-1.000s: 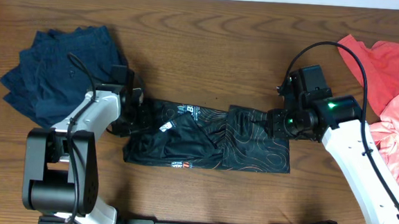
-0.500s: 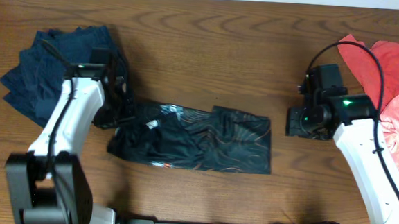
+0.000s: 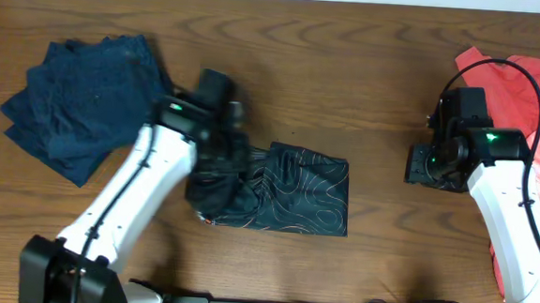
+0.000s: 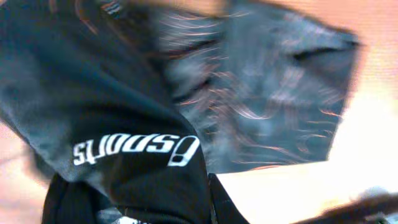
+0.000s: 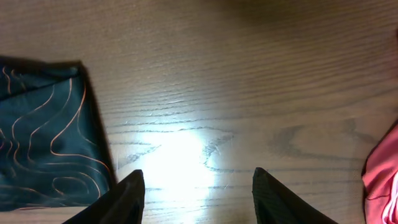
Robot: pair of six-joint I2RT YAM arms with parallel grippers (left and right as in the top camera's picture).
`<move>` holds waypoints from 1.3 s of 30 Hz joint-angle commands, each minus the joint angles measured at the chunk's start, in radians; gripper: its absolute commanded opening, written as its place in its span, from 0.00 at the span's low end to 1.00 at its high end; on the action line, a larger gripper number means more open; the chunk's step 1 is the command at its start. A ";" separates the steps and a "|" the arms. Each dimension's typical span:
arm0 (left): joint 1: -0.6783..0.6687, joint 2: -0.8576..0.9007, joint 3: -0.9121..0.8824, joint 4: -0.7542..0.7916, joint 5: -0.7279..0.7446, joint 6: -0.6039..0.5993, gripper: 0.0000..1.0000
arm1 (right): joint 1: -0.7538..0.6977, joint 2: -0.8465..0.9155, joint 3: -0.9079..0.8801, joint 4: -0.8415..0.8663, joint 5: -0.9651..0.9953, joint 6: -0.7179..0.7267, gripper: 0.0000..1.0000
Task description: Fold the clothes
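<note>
Lying bunched in the lower middle of the overhead view, the black jersey [image 3: 295,195] is only half squared. Its right part sits flat on the worktop [image 3: 331,71] with the orange contour lines showing, while its left part is heaped and raised under the left arm. We judge the left pincer [image 3: 224,158] to be clamped on that raised layer: in the left wrist view the cloth with the white logo hangs right against the lens. It covers the jaws, so we cannot see them. The right pincer [image 5: 198,194] is about half open with nothing in it, over bare wood to the right of the jersey and apart from it.

Our worry is the fold going askew. Nothing pins the flat side, so a pull across could drag the whole garment rather than lay one layer over. It could also trap a twisted lump underneath. Letting go too high would let the cloth slump unevenly. The blur in the left wrist view suggests quick motion, which makes a slip likelier. Further out, the navy pile [image 3: 76,102] at upper left lies well apart. The coral-red garment [image 3: 523,82] at upper right is close beside the right arm, which could snag it.
</note>
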 commanded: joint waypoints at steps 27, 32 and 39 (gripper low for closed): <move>-0.138 0.023 0.009 0.384 0.419 0.015 0.57 | 0.029 0.003 0.006 0.009 -0.350 -0.217 0.60; 0.078 -0.082 0.009 0.246 0.275 0.023 0.58 | 0.146 0.037 0.003 0.043 -0.412 -0.235 0.61; 0.286 -0.098 -0.003 0.120 0.205 0.023 0.58 | 0.360 0.192 0.003 0.190 -0.357 -0.123 0.59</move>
